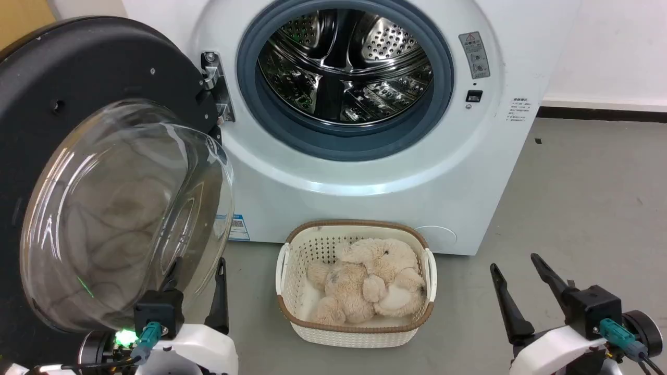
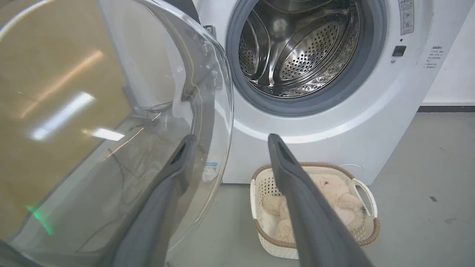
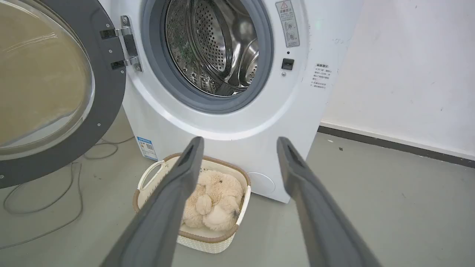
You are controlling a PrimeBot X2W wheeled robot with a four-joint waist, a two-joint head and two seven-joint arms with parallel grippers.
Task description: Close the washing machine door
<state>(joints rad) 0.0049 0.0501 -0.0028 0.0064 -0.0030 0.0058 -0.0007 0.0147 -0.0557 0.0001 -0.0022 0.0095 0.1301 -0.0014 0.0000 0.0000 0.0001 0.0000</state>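
Glass is bulging from the middle of the washing machine door (image 1: 78, 104), which is being held wide open on its metal hinge (image 1: 213, 78) at the left side of the washing machine (image 1: 365, 198). The left end effector (image 1: 198, 265) is being held at the lower edge of this glass bowl (image 1: 125, 208) with its fingers apart. One finger is being seen through the glass, and it cannot be told if it is touching. The right end effector (image 1: 513, 263) is being held well apart from the door, fingers also spread, gripping nothing. A basket (image 1: 292, 312) with a plush toy (image 1: 365, 281) is being seen on the floor (image 1: 573, 208) between them.
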